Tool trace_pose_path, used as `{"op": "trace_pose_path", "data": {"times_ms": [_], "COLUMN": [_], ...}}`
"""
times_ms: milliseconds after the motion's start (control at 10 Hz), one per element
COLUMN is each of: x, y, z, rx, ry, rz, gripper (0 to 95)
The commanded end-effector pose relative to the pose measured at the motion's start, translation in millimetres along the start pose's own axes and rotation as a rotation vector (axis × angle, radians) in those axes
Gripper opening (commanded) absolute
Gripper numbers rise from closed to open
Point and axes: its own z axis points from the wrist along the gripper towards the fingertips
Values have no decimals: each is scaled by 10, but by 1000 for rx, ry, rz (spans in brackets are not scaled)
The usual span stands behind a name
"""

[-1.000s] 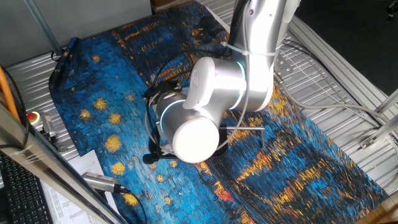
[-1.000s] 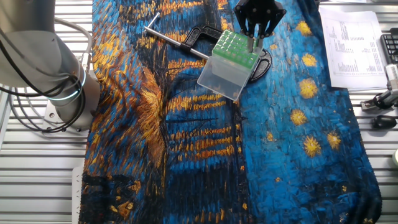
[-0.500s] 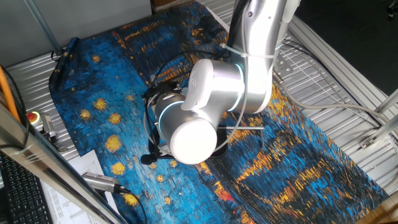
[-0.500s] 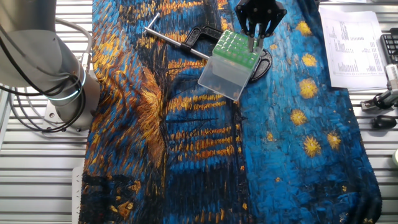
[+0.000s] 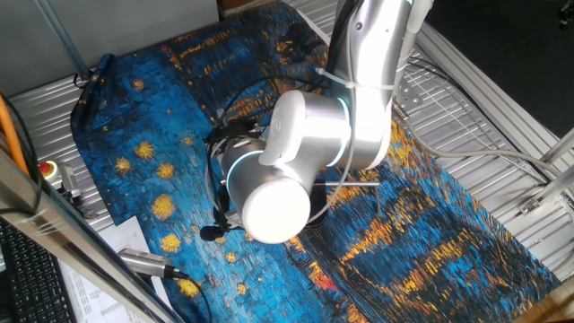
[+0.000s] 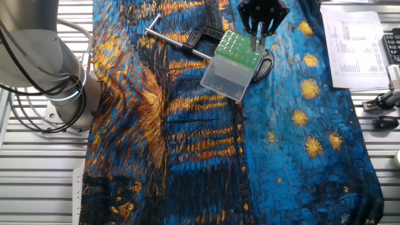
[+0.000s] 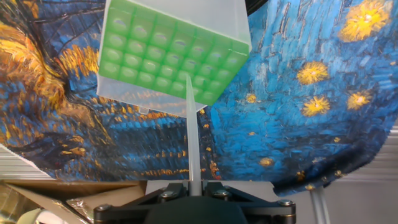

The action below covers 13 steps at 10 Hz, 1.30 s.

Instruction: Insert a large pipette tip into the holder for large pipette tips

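Observation:
The holder for large pipette tips [image 7: 168,56] is a translucent box with a green holed top [image 6: 237,47], lying tilted on the painted cloth. My gripper [image 7: 194,186] is shut on the large pipette tip [image 7: 191,137], a thin clear tube that runs straight ahead from the jaws. The tube's far end lies over the near edge of the green grid. In the other fixed view my gripper [image 6: 257,41] stands just above the box's right side. In one fixed view the arm [image 5: 296,152] hides the box and the gripper.
A black C-shaped clamp [image 6: 201,35] with a grey screw rod [image 6: 169,36] lies just behind the box. Printed papers [image 6: 353,44] and a keyboard [image 6: 392,47] lie at the right. The robot base [image 6: 44,69] stands at the left edge of the cloth.
The arm's elbow has shifted slightly down and to the left in one fixed view. The gripper stays over the green top with the tube in it.

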Motion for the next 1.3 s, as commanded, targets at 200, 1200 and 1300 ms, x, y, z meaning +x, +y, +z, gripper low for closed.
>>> {"op": "trace_pose_path", "data": {"times_ms": [200, 1200, 1300], "x": [12, 12, 12], "y": [0, 0, 0], "z": [17, 17, 17], "rx": [53, 52, 52], "ry": [48, 75, 78], "rz": [-7, -17, -16], "gripper": [0, 0, 0]}}
